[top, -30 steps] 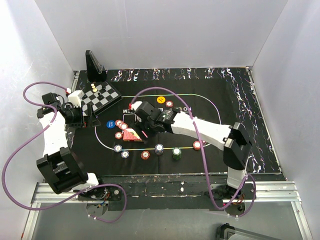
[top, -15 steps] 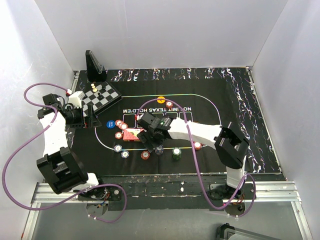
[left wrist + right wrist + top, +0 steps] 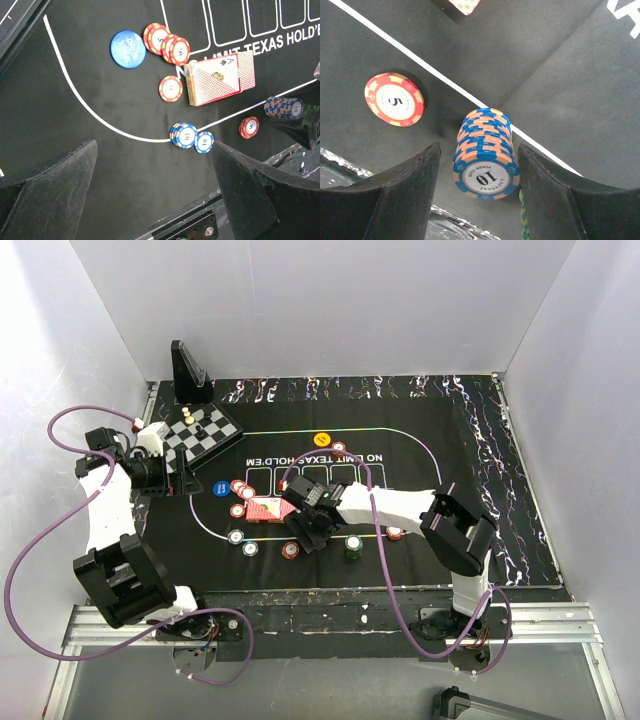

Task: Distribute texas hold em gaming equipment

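Note:
My right gripper (image 3: 312, 534) (image 3: 479, 152) is open, low over the mat, with a stack of blue-and-orange "10" chips (image 3: 486, 156) standing between its fingers, which are clear of the stack on both sides. A red "5" chip (image 3: 394, 99) lies to its left. The red-backed card deck (image 3: 265, 508) (image 3: 220, 77) lies just beyond. My left gripper (image 3: 185, 480) (image 3: 155, 165) is open and empty at the mat's left end. Red chips (image 3: 165, 42), a blue round button (image 3: 128, 48) and blue chips (image 3: 186, 135) lie ahead of it. An orange button (image 3: 322, 439) lies farther back.
A small chessboard (image 3: 200, 432) with pieces sits at the back left, with a dark triangular marker (image 3: 188, 370) behind it. A green chip stack (image 3: 354, 546) and a red chip (image 3: 396, 532) lie right of my right gripper. The mat's near edge (image 3: 330, 585) is close.
My right gripper has moved from above the card deck toward the near edge and come down around the blue-and-orange chip stack. The left arm has not moved.

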